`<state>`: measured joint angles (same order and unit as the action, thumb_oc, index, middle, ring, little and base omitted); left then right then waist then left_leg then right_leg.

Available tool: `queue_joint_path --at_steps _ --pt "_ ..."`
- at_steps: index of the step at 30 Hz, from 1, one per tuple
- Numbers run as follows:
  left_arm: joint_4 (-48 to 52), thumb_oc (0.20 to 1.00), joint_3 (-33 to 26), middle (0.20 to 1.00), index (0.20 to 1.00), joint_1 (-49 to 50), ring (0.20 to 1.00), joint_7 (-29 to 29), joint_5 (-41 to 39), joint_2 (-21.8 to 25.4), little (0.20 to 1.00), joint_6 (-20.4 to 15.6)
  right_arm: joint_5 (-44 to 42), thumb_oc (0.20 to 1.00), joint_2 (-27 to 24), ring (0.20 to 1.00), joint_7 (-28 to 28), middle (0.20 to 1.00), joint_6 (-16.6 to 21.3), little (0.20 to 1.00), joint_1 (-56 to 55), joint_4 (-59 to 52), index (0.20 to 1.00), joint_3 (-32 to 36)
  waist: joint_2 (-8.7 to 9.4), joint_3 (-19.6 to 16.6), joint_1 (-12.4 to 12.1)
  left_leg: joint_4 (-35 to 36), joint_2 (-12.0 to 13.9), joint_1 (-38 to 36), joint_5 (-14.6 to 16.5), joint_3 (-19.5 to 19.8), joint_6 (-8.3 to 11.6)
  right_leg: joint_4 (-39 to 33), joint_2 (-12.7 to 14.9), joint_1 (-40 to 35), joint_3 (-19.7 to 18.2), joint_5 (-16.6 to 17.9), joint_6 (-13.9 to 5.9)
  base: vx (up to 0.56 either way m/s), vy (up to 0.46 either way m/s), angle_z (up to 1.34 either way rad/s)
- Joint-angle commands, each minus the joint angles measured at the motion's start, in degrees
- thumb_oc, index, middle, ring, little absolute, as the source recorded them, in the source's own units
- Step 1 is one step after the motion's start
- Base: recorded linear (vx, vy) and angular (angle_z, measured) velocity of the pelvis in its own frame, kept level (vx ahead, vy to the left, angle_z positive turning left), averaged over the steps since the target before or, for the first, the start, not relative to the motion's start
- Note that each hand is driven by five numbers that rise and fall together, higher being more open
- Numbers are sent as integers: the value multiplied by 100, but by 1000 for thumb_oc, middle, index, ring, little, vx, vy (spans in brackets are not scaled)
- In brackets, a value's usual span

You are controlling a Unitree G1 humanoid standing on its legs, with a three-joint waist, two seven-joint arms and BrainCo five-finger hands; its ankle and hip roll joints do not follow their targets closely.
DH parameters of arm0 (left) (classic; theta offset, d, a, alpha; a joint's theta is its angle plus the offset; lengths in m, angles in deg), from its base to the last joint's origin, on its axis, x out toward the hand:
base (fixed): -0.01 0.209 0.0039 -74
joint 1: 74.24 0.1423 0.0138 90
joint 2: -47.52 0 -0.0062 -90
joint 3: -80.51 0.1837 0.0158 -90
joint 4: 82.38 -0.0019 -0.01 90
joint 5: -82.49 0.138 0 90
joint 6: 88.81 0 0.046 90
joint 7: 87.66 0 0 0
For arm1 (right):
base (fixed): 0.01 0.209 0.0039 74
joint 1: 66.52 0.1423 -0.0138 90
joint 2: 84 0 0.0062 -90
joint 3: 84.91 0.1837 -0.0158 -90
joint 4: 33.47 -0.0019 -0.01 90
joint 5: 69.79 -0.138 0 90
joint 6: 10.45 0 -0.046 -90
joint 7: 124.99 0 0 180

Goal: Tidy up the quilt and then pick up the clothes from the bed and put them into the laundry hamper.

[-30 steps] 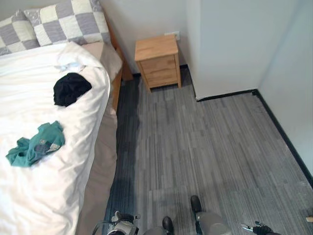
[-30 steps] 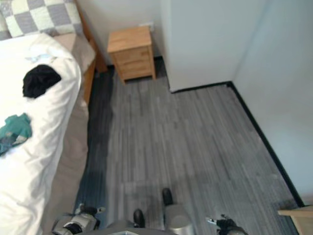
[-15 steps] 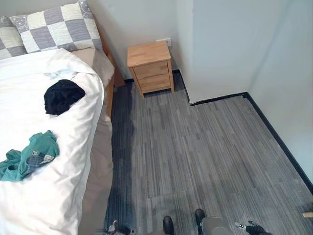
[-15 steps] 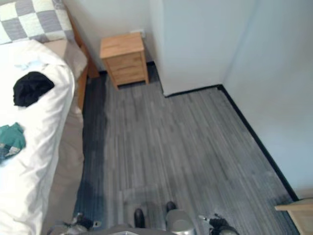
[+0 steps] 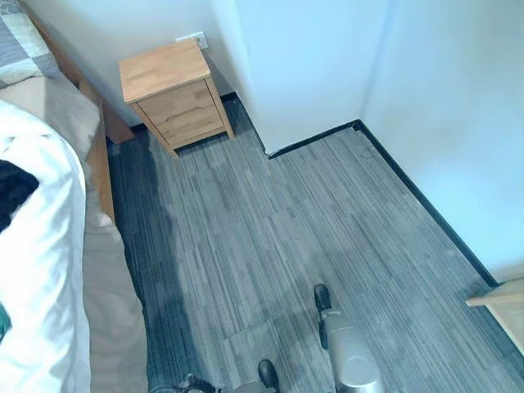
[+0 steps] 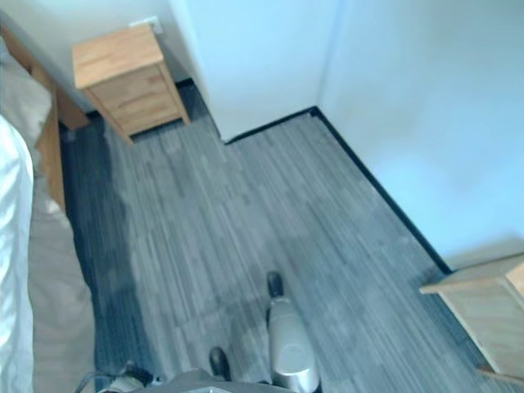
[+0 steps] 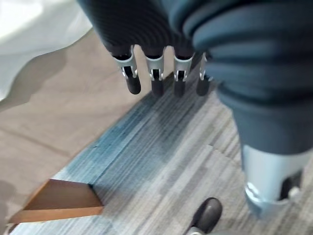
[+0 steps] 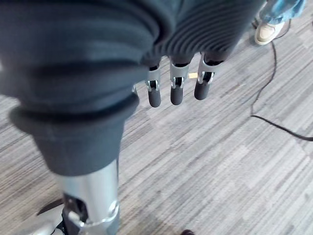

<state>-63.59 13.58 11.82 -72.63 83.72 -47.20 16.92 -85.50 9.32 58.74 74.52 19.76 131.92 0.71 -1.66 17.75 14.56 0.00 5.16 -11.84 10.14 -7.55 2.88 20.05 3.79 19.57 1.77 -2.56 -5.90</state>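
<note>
A: Nearest to us, our left hand (image 7: 161, 73) hangs over the grey floor (image 5: 278, 229) beside the bed, fingers straight and apart, holding nothing. Our right hand (image 8: 176, 85) hangs the same way over bare floor, fingers loose and empty; a person's shoe (image 8: 266, 32) shows at the upper right of the right wrist view.

B: Where are the task's things?

A: At the left edge of the left eye view. The white quilt (image 5: 37, 246) runs up that edge, its long axis going from the bottom of the frame toward the top, and it drapes over the beige bed side (image 5: 110, 311). A bit of the black garment (image 5: 12, 188) lies on it at mid left. We can't tell which way the garment points, since most of it is cut off.

B: How will they handle?

A: We judge both soft and light, the quilt bulky and floppy. We would pinch the quilt along its hanging edge and pull it flat, and gather the garment in a bunch from its middle so nothing trails.

B: And farther off?

A: The wooden nightstand (image 5: 168, 94) stands against the wall at upper left, just beyond the bed's head. A checked pillow (image 5: 16, 49) sits in the top left corner.
</note>
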Motion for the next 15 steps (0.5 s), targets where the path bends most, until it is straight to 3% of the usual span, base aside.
queue_joint_path --at_steps 1,2,3,4,6,7,9,10,14,15 --pt "171 1000 -299 1000 1000 133 1000 205 52 155 1000 3 339 1000 -356 1000 -249 1000 343 1000 -55 -425 1000 -60 -155 -301 13 -2138 -421 -83 -89 -72 -60 -1324 64 -467 152 846 -99 487 -109 28" --pt "172 1000 -298 1000 1000 134 1000 205 51 154 1000 4 341 1000 -358 1000 -250 1000 342 1000 -57 -427 1000 -59 -161 -304 17 -2146 -412 -77 -85 -66 -54 -1326 58 -468 159 846 -95 402 -117 -35" --pt "236 1000 -405 1000 1000 148 1000 506 -245 113 1000 -28 483 1000 -423 1000 -287 1000 411 1000 -4 -509 1000 -83 -171 -359 -99 -2693 -336 264 -667 -89 87 -1397 16 -699 324 789 24 430 -130 -51" --pt "241 1000 -540 1000 1000 127 1000 721 -719 89 1000 -91 326 1000 -555 1000 -355 1000 612 1000 93 -476 1000 -108 -79 -330 -329 -3225 -441 1010 -849 -96 89 -1479 119 -1015 495 684 134 535 -131 -18" --pt "201 1000 -663 1000 1000 141 1000 602 -786 81 1000 -191 148 1000 -689 1000 -462 1000 721 1000 207 -460 1000 -49 -55 -227 -555 -3410 -551 1780 -808 -37 29 -1536 194 -1340 627 540 192 346 8 10" --pt "148 1000 -809 1000 1000 198 1000 506 -1009 76 1000 -296 144 1000 -776 1000 -532 1000 829 1000 332 -484 1000 40 -77 -150 -747 -3004 -631 2104 -835 11 -46 -1534 234 -1607 655 422 172 373 143 -8" --pt "92 1000 -950 1000 1000 262 1000 428 -1198 75 1000 -313 133 1000 -820 1000 -538 1000 927 1000 394 -528 1000 61 -87 -144 -867 -2368 -613 2173 -918 0 -90 -1528 254 -1761 664 315 138 401 186 -30" --pt "28 1000 -1054 1000 1000 311 1000 402 -1369 76 1000 -326 52 1000 -858 1000 -557 1000 984 1000 425 -571 1000 76 -102 -138 -971 -1615 -578 2250 -1026 29 -103 -1538 255 -1929 645 206 106 336 176 -16" --pt "-152 1000 -1192 1000 1000 525 1000 279 -1033 193 1000 -671 17 1000 -902 1000 -590 1000 951 1000 385 -619 1000 0 -146 -154 -1260 350 -241 2534 -1721 524 74 -1641 182 -2512 275 -159 56 499 237 -16" --pt "-154 1000 -1199 1000 1000 557 1000 245 -1132 193 1000 -709 46 1000 -906 1000 -581 1000 950 1000 368 -606 1000 -10 -137 -153 -1272 423 -184 2586 -1725 526 90 -1638 198 -2595 227 -226 31 461 256 -46"
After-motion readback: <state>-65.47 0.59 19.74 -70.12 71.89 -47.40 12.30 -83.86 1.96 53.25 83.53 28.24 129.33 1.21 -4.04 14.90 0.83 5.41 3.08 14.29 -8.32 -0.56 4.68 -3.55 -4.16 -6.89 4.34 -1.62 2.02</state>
